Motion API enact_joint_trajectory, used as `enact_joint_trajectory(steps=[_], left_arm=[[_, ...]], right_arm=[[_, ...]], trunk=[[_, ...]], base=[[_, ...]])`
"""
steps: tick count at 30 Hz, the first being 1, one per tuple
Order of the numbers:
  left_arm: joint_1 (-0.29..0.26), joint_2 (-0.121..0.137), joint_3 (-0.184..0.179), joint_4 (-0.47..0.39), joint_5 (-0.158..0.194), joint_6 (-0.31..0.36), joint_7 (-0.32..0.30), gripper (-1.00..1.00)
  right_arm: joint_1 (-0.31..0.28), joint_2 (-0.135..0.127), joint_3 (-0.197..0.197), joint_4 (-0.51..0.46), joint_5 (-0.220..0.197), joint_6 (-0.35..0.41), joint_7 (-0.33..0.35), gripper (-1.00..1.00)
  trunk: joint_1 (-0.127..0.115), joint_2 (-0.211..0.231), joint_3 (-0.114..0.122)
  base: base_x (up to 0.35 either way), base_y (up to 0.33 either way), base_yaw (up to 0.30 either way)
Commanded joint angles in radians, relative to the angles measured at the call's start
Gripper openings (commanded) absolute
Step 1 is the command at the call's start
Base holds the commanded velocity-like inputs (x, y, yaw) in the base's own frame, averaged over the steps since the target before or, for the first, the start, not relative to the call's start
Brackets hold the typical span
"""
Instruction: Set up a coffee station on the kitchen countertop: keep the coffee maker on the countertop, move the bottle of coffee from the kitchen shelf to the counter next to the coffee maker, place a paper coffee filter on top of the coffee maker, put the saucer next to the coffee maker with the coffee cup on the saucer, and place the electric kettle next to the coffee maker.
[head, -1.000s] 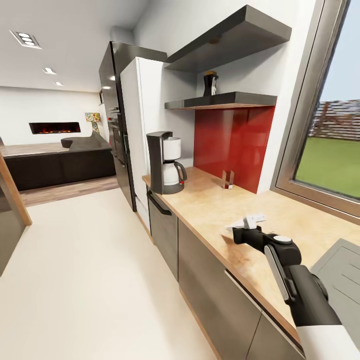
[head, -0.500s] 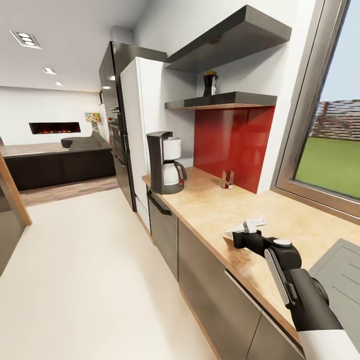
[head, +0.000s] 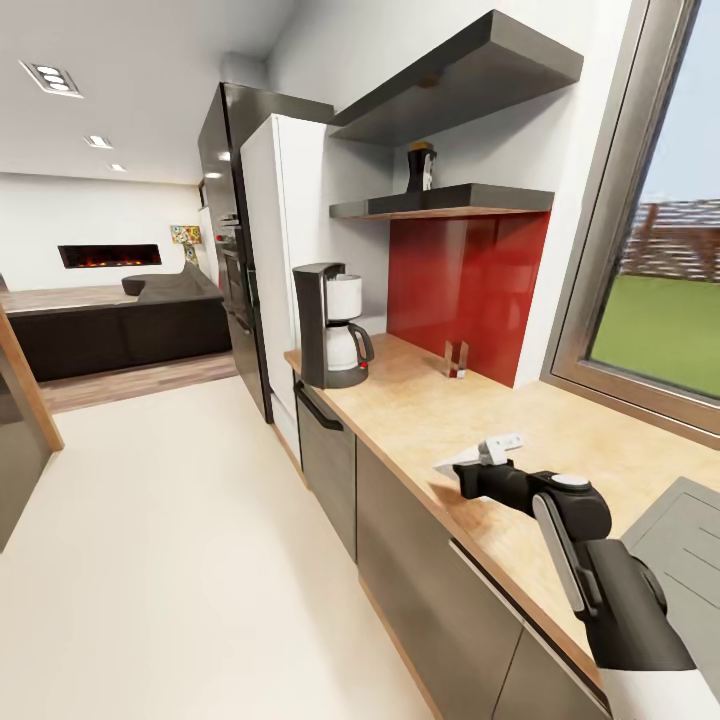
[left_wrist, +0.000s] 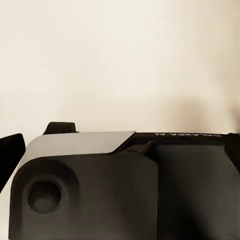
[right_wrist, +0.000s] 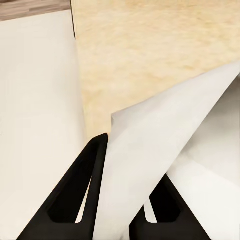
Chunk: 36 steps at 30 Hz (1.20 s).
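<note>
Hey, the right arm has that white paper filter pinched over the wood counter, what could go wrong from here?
The white paper cone filter is thin and held at one edge between the right end effector fingers, so it may crumple or slip free. It hangs over the light wood-grain countertop near its front edge; a drop could land on the floor. The tall dark grey coffee maker is far along, so the carry is long.

Paper coffee filter: white, held over the countertop. Coffee maker upright at counter's far end. Bottle of coffee on kitchen shelf.
</note>
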Motion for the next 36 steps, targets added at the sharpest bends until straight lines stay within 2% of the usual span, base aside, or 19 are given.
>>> enact_joint_trajectory(steps=[1, 8, 10, 12, 18, 25, 36], left_arm=[[0.001, -0.001, 0.003, -0.002, 0.001, -0.001, 0.0, 1.0], [0.0, -0.001, 0.002, -0.002, 0.001, -0.001, 0.0, 1.0], [0.0, -0.001, 0.001, -0.002, 0.001, -0.001, 0.0, 1.0], [0.0, -0.001, 0.001, -0.002, 0.001, -0.001, 0.0, 1.0], [0.0, -0.001, 0.001, -0.002, 0.001, -0.001, 0.0, 1.0], [0.0, -0.001, 0.002, -0.002, 0.001, -0.001, 0.0, 1.0], [0.0, -0.001, 0.002, -0.002, 0.001, -0.001, 0.0, 1.0]], right_arm=[[-0.001, -0.001, 0.001, -0.001, -0.003, 0.006, 0.001, -1.0], [-0.006, -0.001, 0.0, -0.002, -0.004, 0.008, 0.018, -1.0], [-0.008, -0.001, 0.0, -0.002, -0.004, 0.008, 0.056, -1.0], [-0.01, -0.002, -0.002, -0.002, -0.003, 0.009, 0.125, -1.0], [-0.019, -0.003, -0.005, -0.002, -0.002, 0.01, 0.202, -1.0], [-0.02, -0.003, -0.009, -0.002, -0.001, 0.011, 0.213, -1.0], [-0.02, -0.003, -0.052, -0.002, 0.003, 0.005, 0.205, -1.0]], trunk=[[0.0, -0.001, -0.001], [0.0, -0.001, -0.001], [0.0, -0.001, -0.001], [0.0, -0.001, -0.001], [0.0, -0.001, -0.001], [0.0, -0.001, -0.001], [0.0, -0.001, -0.001]], base=[[0.0, 0.0, 0.0], [0.0, 0.0, 0.0], [0.0, 0.0, 0.0], [0.0, 0.0, 0.0], [0.0, 0.0, 0.0], [0.0, 0.0, 0.0], [0.0, 0.0, 0.0]])
